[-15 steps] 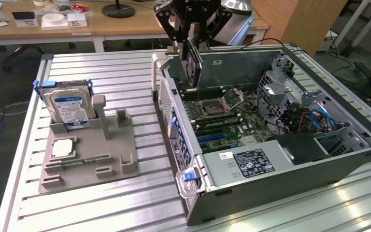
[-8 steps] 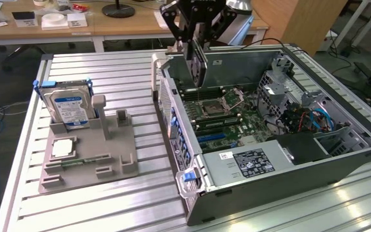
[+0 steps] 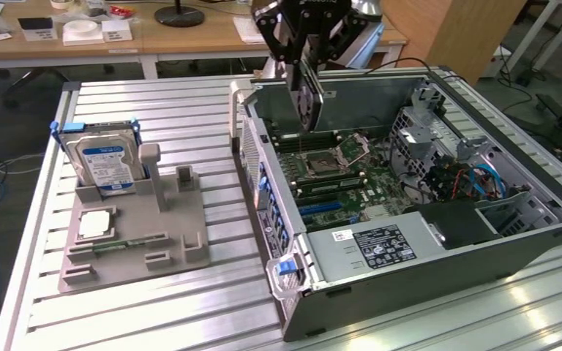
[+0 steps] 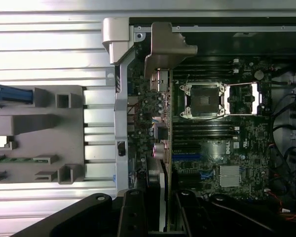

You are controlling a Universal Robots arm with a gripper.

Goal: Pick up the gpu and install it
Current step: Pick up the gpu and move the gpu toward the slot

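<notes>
You are seeing bright room light glaring white off the ribbed worktop (image 3: 544, 311), while the inside of the computer case (image 3: 427, 292) is lying in dimmer shadow.

glossy black end effector (image 3: 303, 67), angular blocky build

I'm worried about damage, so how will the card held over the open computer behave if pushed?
Likely stiff: the card hangs straight and flat from the gripper. Probably fragile: small bare parts stud its face. Gripped at one edge only, it may swing if bumped.
</notes>
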